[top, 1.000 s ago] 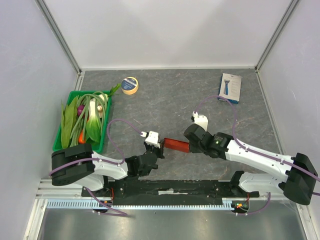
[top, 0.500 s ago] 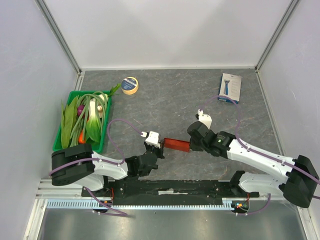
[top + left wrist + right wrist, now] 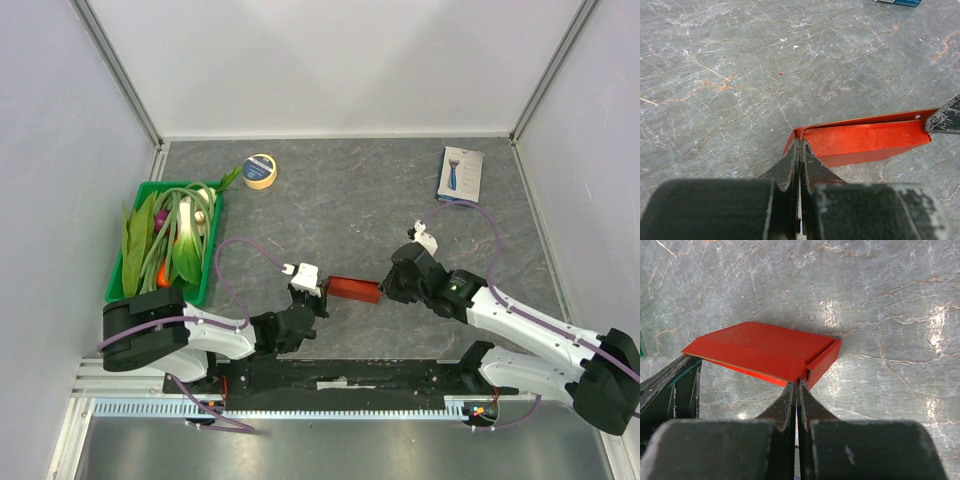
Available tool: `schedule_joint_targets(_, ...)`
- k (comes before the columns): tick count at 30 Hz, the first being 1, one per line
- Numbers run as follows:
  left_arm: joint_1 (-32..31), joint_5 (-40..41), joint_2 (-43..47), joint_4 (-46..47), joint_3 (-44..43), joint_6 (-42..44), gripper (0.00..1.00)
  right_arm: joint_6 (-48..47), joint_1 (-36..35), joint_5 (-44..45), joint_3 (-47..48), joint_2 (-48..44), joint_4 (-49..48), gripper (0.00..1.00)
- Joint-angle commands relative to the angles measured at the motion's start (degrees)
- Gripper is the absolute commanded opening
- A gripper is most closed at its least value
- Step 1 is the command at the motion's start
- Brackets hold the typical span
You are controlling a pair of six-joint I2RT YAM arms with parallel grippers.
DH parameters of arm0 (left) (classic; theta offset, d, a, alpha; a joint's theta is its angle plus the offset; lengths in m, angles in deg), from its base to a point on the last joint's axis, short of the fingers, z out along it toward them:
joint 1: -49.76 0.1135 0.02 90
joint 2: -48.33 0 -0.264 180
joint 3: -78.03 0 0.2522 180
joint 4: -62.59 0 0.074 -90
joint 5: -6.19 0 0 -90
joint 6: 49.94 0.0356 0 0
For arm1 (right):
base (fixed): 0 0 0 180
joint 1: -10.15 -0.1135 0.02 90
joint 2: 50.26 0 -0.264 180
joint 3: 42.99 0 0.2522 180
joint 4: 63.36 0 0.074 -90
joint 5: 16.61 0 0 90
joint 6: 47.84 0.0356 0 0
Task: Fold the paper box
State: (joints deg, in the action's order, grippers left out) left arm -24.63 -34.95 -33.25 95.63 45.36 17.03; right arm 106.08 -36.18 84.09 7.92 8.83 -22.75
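Lower centre of the top view, the box (image 3: 354, 290) spans left claw (image 3: 800, 150) and right claw (image 3: 799, 386), each clamped on a thin end edge; uneven pull may tear it or slip free.

The left gripper (image 3: 799, 147) has its jaws pinched together on the near left corner of the paper box (image 3: 865, 142). The red box stretches right across the grey marbled counter (image 3: 740, 65), its right end touched by a scuffed dark fingertip (image 3: 946, 117).
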Motion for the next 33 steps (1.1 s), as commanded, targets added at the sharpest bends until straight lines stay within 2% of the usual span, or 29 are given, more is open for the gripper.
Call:
schedule_joint_targets(1, -0.9, -1.3, -2.1, -10.9, 2.0, 0.9, 0.02, -3.0, 0.1, 0.0, -0.1, 0.2, 3.6, 0.00)
schedule_joint_targets(9, -0.9, -0.7, -2.5, -11.6, 2.3, -0.6, 0.02, -9.6, 0.5, 4.2, -0.8, -4.5, 9.4, 0.00)
schedule_joint_targets(22, -1.1, -1.2, -3.1, -12.4, 1.3, -1.3, 0.02, -11.7, 1.0, 5.3, -6.4, -3.7, 8.0, 0.00)
schedule_joint_targets(27, -1.1, -1.9, -2.9, -13.2, 0.5, -1.4, 0.02, -12.7, 1.1, -1.4, -9.6, -5.3, -0.6, 0.00)
schedule_joint_targets(33, -1.0, -1.8, -2.5, -13.3, 0.5, -1.4, 0.02, -9.5, 2.0, -10.1, -5.0, -7.6, -6.3, 0.00)
